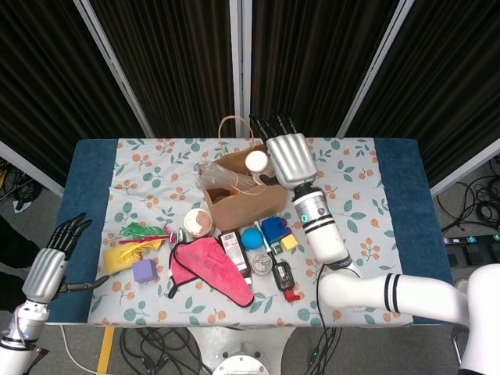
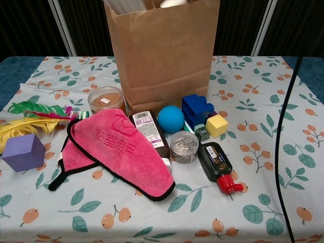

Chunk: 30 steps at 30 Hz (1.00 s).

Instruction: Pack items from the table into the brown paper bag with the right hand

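Note:
The brown paper bag stands open at the middle back of the flowered table; the chest view shows its front wall. My right hand hovers over the bag's right rim, having just let go of a white cup tipped end-on above the opening. The cup's top just shows at the bag's mouth in the chest view. Its fingers point away from me. My left hand hangs open beyond the table's left edge, holding nothing.
In front of the bag lie a pink cloth, blue ball, blue block, yellow cube, clip jar, black bottle with red cap, brown bottle, brown-lidded jar, purple cube and feathers.

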{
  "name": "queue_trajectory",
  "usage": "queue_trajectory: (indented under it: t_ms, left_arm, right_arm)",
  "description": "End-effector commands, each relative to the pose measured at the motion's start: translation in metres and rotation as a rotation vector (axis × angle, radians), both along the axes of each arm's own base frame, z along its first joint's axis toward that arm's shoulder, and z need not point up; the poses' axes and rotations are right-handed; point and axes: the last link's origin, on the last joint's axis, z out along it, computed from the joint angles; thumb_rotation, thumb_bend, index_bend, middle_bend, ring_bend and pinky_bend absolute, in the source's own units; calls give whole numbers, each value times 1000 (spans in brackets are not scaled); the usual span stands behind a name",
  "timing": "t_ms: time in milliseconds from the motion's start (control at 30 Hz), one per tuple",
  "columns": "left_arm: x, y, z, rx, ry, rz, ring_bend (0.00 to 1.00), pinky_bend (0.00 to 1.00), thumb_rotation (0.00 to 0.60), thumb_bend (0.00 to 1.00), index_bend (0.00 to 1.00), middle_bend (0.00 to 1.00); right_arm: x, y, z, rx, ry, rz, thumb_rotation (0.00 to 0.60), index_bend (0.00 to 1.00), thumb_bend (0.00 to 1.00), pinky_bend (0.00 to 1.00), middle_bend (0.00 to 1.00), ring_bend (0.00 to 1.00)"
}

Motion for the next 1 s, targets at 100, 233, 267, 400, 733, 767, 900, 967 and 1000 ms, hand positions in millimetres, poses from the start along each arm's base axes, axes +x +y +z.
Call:
queue_trajectory:
  t_ms: [100, 233, 267, 400, 733, 767, 900, 967, 1000]
  left_arm:
    - [2, -2, -1, -4, 50, -16, 27, 69, 344, 0, 61, 67]
    - [1, -4, -1, -23, 77, -11, 27, 69, 353, 0, 61, 67]
    - [1, -4, -2, -29, 89, -11, 28, 69, 354, 0, 61, 67]
    - [2, 2, -5, -31, 153, -26, 27, 69, 357, 0, 61, 66]
    - [-8, 9, 1, 8, 329, 9, 28, 69, 425, 0, 61, 66]
    - [-9, 8, 2, 8, 344, 10, 28, 69, 423, 0, 61, 66]
    - [-10, 4, 2, -10, 385, 10, 27, 69, 426, 0, 74, 67]
    - [-10, 4, 2, -12, 397, 11, 28, 69, 424, 0, 86, 66]
    - [-10, 3, 2, -14, 396, 15, 28, 69, 423, 0, 87, 67]
  right_arm:
    - [-29, 21, 32, -48, 35, 12, 600, 0, 0, 0, 166, 0]
    - [-86, 68, 71, -143, 221, -23, 600, 21, 0, 0, 152, 0]
    - [-104, 82, 81, -164, 266, -54, 600, 36, 0, 0, 148, 0]
    - [-187, 151, 113, -193, 344, -202, 600, 53, 0, 0, 136, 0]
    - [-321, 263, 107, -203, 247, -280, 600, 49, 0, 0, 141, 0]
    - [-330, 267, 104, -205, 268, -304, 600, 49, 0, 0, 140, 0]
    - [-362, 276, 97, -190, 309, -397, 600, 45, 0, 0, 135, 0]
    - [-369, 275, 96, -188, 310, -409, 600, 45, 0, 0, 132, 0]
    - [-370, 273, 96, -193, 308, -403, 600, 45, 0, 0, 131, 0]
